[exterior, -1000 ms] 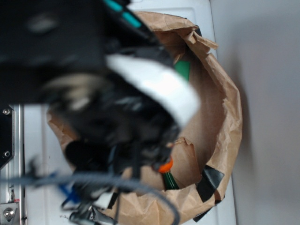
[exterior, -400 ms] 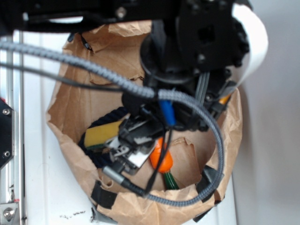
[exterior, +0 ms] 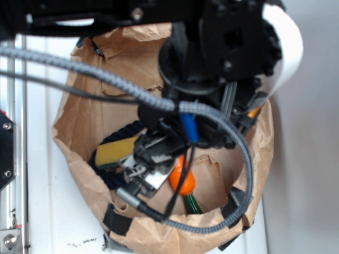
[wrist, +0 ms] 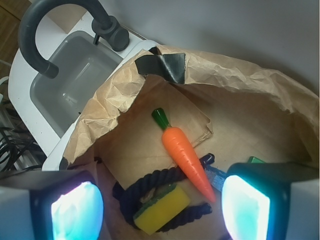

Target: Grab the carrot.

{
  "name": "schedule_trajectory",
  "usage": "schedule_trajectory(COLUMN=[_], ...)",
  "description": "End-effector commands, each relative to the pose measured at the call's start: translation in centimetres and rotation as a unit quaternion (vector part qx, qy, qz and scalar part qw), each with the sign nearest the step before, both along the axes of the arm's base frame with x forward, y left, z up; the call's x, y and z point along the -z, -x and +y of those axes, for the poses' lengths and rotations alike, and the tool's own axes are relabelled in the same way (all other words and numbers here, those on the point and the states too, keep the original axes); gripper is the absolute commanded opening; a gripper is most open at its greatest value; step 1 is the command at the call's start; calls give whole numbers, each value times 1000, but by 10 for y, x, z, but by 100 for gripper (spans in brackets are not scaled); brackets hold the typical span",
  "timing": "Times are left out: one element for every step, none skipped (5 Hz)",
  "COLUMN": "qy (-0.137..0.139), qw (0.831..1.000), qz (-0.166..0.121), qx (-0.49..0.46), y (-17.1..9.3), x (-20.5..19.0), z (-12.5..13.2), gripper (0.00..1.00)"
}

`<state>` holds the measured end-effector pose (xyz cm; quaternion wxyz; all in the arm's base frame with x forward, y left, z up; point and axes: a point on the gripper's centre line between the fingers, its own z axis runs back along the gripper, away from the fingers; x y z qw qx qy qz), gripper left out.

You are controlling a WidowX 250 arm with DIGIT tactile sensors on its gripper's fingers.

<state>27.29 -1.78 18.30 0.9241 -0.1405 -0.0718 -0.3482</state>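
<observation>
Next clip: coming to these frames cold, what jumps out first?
The bright orange carrot lying on the floor of a crumpled brown paper bag, its green stem toward the bag's taped rim. Beside its tip sit a yellow sponge and a dark rope. In the exterior view the black arm fills the bag's mouth; in the wrist view the pincer hangs open above the carrot, not touching it.

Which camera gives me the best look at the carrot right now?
The wrist view. The carrot lies fully visible in the paper bag, stem to tip, between the open claw fingers. The exterior view shows only an orange patch and green stem behind the arm and cables.
</observation>
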Motion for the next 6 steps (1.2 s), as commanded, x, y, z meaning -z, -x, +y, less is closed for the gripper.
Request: schedule_trajectory(qy=[-58,-77,-117,-127,-120,-108], qw=[997,994,990,988,986,986], qz=[-51,-73,-77,-69,-55,-40], qx=[11,25,34,52,102,124], y=[-10,-5,-8,-8,2,7], x=[38,67,97,117,137,150], z=[-13,-15,-24,-35,-55,-73], gripper=[100,100,100,100,100,100])
